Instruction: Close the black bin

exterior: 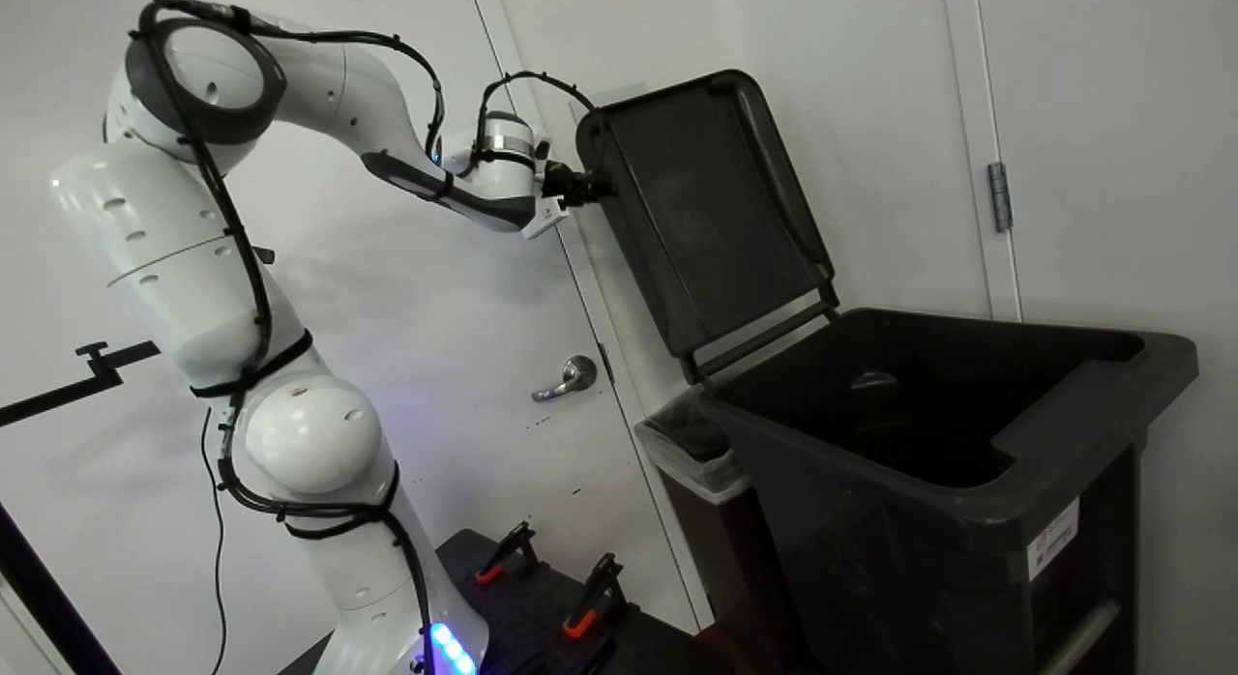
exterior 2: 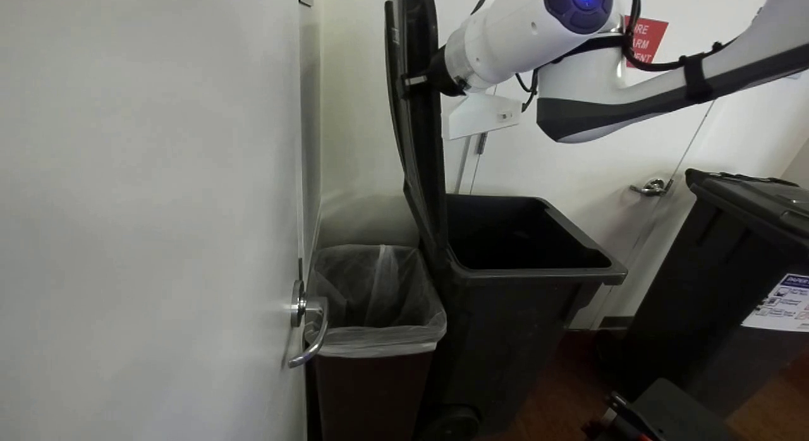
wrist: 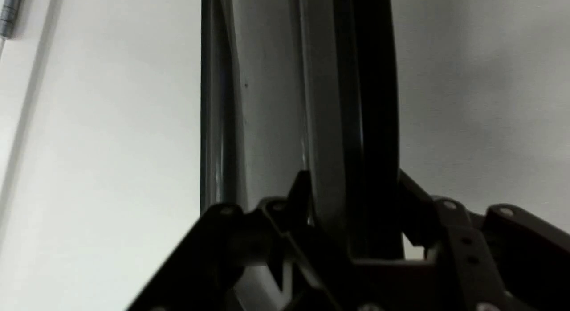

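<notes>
The black bin (exterior: 899,569) stands open, its body also visible in an exterior view (exterior 2: 499,340). Its hinged lid (exterior: 711,211) is raised and stands steeply up from the hinge side; it shows nearly edge-on in an exterior view (exterior 2: 414,163). A white sticker (exterior: 1052,538) is on the body front. The lid's green label does not show. My gripper (exterior: 602,185) is at the lid's upper side edge. In the wrist view the fingers (wrist: 354,199) lie on both sides of the lid edge (wrist: 376,124), close against it, so the gripper appears shut on the lid.
A brown waste basket with a clear liner (exterior 2: 373,340) stands close beside the bin. Another black bin (exterior 2: 746,239) with a closed lid stands further off. A door handle (exterior: 569,377) sticks out behind the arm. Clamps (exterior: 595,598) sit on the black robot table.
</notes>
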`<act>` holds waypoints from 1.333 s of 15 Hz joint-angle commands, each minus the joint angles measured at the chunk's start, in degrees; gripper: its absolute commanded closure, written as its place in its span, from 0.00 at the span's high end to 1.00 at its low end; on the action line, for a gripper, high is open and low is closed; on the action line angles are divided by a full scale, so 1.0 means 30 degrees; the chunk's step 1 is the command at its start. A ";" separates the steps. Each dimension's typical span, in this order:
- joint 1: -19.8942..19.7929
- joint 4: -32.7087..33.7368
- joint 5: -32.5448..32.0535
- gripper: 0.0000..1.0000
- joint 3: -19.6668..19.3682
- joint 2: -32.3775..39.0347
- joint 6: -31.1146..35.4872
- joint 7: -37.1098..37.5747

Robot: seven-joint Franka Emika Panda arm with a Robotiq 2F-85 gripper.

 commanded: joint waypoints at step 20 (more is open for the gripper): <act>-0.2380 -0.3379 -0.3402 0.22 -0.5118 -0.3261 0.5647 0.7877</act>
